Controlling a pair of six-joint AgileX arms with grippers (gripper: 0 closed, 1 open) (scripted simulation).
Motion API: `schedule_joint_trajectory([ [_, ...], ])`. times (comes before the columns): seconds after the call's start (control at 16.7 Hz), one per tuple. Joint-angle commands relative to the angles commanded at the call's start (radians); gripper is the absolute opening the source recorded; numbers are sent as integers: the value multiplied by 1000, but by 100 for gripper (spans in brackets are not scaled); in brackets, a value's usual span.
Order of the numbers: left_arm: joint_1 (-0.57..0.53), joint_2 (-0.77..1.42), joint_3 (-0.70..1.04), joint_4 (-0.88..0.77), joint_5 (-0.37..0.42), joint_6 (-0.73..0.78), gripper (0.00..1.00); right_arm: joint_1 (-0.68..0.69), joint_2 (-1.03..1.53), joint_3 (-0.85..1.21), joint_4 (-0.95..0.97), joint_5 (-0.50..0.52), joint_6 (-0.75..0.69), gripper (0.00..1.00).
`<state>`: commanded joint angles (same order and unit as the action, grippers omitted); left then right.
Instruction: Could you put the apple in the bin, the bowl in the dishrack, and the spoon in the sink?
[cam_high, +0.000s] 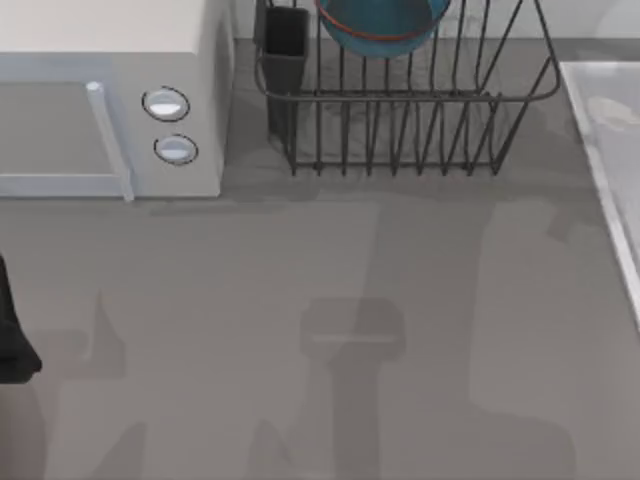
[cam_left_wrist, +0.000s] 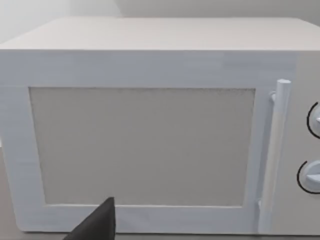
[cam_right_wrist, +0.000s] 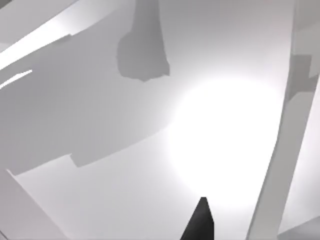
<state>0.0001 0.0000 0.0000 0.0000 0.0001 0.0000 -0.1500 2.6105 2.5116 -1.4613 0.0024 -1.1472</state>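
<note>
Well, from my seat the blue bowl (cam_high: 383, 25) already sits leaning among the upright bars of the black wire dishrack (cam_high: 420, 130) at the far edge of the worktop (cam_high: 320, 300), held on its side by the wires, so I judge that part of the job done. One dark square cutlery cup (cam_high: 287, 45) stands at the rack's left corner, just beside the white microwave (cam_high: 110, 100), which shows two round knobs (cam_high: 166, 103) and one long door handle (cam_high: 110, 140). At the right edge of the top view runs the pale raised rim of the sink (cam_high: 605, 170); my right wrist view looks onto smooth white surfaces that I take to be the inside of that basin, with a single dark fingertip (cam_right_wrist: 200, 220) of the right gripper poking in, which suggests this arm hangs over the sink for the spoon. I cannot make out a spoon there, nor an apple or a bin anywhere. My left arm (cam_high: 12, 340) is a dark shape at the left edge of the worktop, parked facing the microwave door, and one dark finger (cam_left_wrist: 97, 225) of the left gripper shows against it. For either gripper I cannot tell whether the fingers are spread or pressed together. Count: one bowl, one rack, one microwave, one sink.
</note>
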Motion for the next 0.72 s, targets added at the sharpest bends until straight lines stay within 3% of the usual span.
schedule_joint_trajectory([
  [0.48, 0, 0, 0, 0, 0, 0, 100, -4, -31, -122, 93, 0, 1, 0],
  [0.72, 0, 0, 0, 0, 0, 0, 100, -4, -31, -122, 93, 0, 1, 30],
])
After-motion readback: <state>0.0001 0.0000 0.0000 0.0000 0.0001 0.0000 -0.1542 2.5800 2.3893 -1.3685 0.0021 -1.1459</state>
